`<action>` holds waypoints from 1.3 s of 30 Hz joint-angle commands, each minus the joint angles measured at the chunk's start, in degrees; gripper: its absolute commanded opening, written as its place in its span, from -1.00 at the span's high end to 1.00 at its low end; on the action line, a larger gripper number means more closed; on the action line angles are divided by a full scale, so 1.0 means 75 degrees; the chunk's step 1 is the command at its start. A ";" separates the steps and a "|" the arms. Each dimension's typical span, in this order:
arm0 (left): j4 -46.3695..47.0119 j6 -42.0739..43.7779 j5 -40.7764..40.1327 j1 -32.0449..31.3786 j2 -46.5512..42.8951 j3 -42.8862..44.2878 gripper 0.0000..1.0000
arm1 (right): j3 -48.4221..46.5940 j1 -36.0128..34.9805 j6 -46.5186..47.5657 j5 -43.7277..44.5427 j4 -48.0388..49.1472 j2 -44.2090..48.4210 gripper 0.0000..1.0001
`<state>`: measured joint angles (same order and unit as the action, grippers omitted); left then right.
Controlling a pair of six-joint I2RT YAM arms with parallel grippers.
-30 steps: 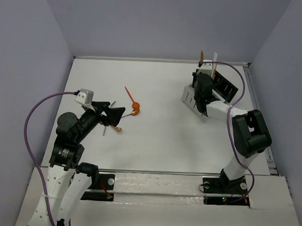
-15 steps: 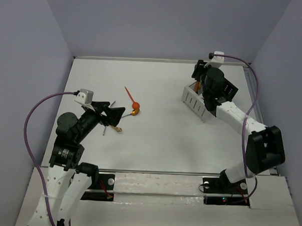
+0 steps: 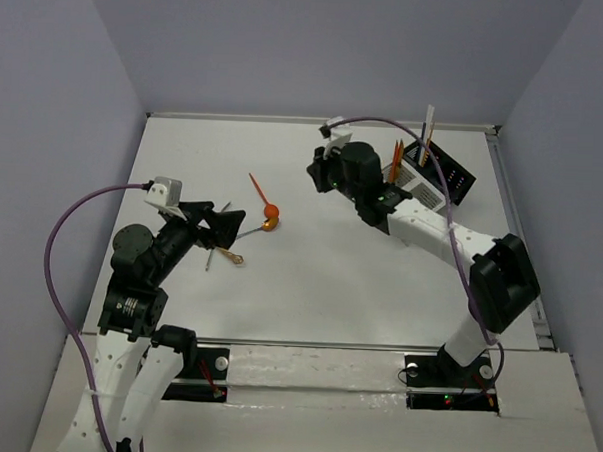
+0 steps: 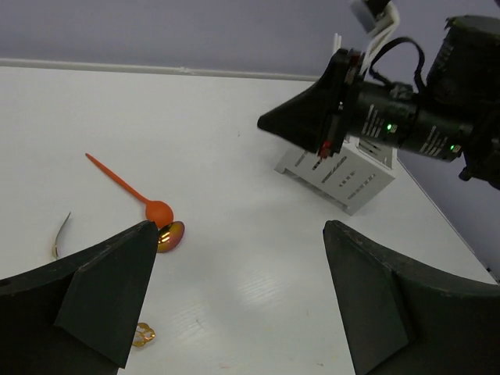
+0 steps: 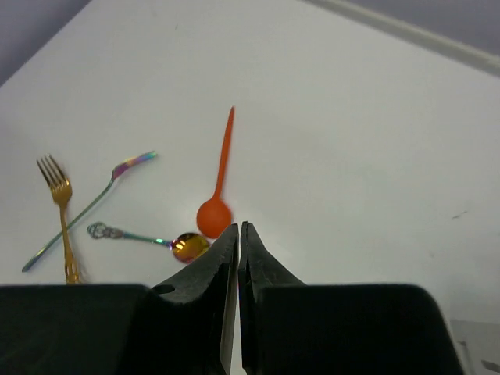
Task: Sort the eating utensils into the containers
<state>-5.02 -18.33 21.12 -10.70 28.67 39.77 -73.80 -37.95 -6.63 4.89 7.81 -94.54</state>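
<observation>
- We hold our right gripper (image 5: 238, 228) pressed together and empty over bare table (image 5: 375, 141).
- An orange spoon (image 5: 219, 176) lies just beyond its tips; a gold spoon (image 5: 160, 241) and gold fork (image 5: 59, 205) lie to their left.
- The white caddy (image 4: 348, 176) stands to the right of it, near the table's far edge.
- Our left gripper (image 4: 238, 234) is spread wide and empty.

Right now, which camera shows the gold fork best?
Right wrist: the gold fork lies in plain sight, tines clear. In the top external view the left gripper mostly covers it; the left wrist view shows only its handle end.
</observation>
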 commanded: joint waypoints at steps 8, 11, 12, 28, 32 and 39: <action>0.0189 0.0053 -0.0367 0.0231 0.0044 0.0193 -0.98 | -0.1291 -0.1255 -0.0053 -0.0593 -0.0865 -0.1924 0.67; 0.0153 0.0065 -0.0367 0.0231 0.0115 0.0205 -0.98 | -0.2123 -0.1618 -0.0380 -0.0851 -0.1030 -0.2686 0.38; 0.0118 0.0088 -0.0402 0.0231 0.0115 0.0217 -0.98 | -0.2264 -0.1723 -0.0520 -0.0769 -0.1030 -0.2838 0.29; -0.0069 0.0100 -0.0918 0.0231 0.0045 0.0323 -0.98 | -0.5287 -0.3096 -0.0651 -0.0546 -0.2318 -0.5534 -0.01; -0.0011 0.0076 -0.0906 0.0231 -0.0025 0.0299 -0.98 | -0.5674 -0.3247 -0.0604 -0.0207 -0.2740 -0.5921 0.00; 0.0001 0.0076 -0.0848 0.0231 -0.0084 0.0276 -0.98 | -0.5922 -0.3318 -0.0463 0.0064 -0.2963 -0.6214 0.09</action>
<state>-7.18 -18.31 14.79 -9.26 28.95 39.79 -114.76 -61.89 -11.60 3.68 -12.12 -140.42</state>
